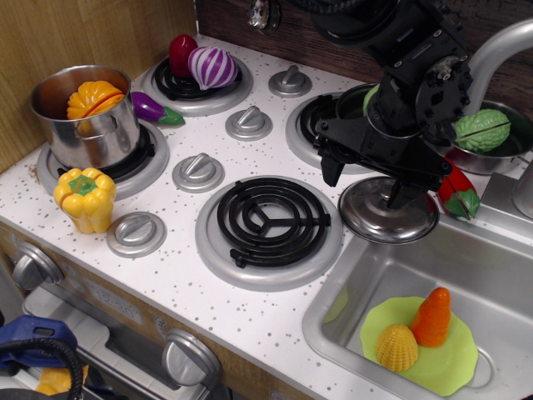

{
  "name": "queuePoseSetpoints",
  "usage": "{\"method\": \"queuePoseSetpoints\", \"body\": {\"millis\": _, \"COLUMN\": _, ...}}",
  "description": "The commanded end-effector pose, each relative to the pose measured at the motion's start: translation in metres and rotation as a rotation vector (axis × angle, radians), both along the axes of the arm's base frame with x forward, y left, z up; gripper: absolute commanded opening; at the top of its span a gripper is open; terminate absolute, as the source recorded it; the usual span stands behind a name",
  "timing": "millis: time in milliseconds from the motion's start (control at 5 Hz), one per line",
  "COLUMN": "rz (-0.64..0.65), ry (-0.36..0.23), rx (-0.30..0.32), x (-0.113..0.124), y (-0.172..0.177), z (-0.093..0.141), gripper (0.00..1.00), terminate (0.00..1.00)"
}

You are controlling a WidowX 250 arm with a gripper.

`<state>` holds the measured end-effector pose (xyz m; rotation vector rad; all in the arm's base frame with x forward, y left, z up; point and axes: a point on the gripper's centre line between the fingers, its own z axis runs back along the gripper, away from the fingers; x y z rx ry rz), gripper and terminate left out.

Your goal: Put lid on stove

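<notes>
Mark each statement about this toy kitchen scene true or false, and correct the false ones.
1. The lid covers the front burner. False: it lies to the right of the bare burner, near the sink.
2. The gripper is right over the lid. True.
3. The pot is empty. False: an orange vegetable sits in it.
4. A yellow pepper stands on the stove in front of the pot. True.
5. The sink holds a green plate. True.
</notes>
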<state>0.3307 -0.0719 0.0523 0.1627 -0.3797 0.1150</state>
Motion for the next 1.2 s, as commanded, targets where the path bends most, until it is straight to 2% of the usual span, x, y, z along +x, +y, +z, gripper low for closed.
{"method": "queuePoseSetpoints", "body": {"millis": 0, "rz": 0.000, "ry": 0.000, "rx": 0.000, "x": 0.000, "y": 0.000, "z": 0.000, "gripper": 1.00, "terminate": 0.00}}
{"method": "queuePoseSetpoints", "body": {"millis": 200, "rz": -0.116, "ry": -0.038, "rx": -0.013, "x": 0.008, "y": 0.000, "z": 0.014, "gripper": 1.00, "terminate": 0.00}}
{"method": "queuePoseSetpoints", "body": {"millis": 400, "rz": -0.206, "ry": -0.045, "rx": -0.031, "x": 0.019, "y": 0.000, "z": 0.031, "gripper": 1.00, "terminate": 0.00}}
{"method": "queuePoseSetpoints", "body": {"millis": 800, "rz": -0.256, "ry": -0.024, "rx": -0.104, "x": 0.048, "y": -0.006, "z": 0.028, "gripper": 1.00, "terminate": 0.00}}
{"method": "queuePoseSetpoints", "body": {"millis": 1000, "rz": -0.249, "ry": -0.018, "rx": -0.121, "x": 0.050, "y": -0.010, "z": 0.024, "gripper": 1.00, "terminate": 0.00}}
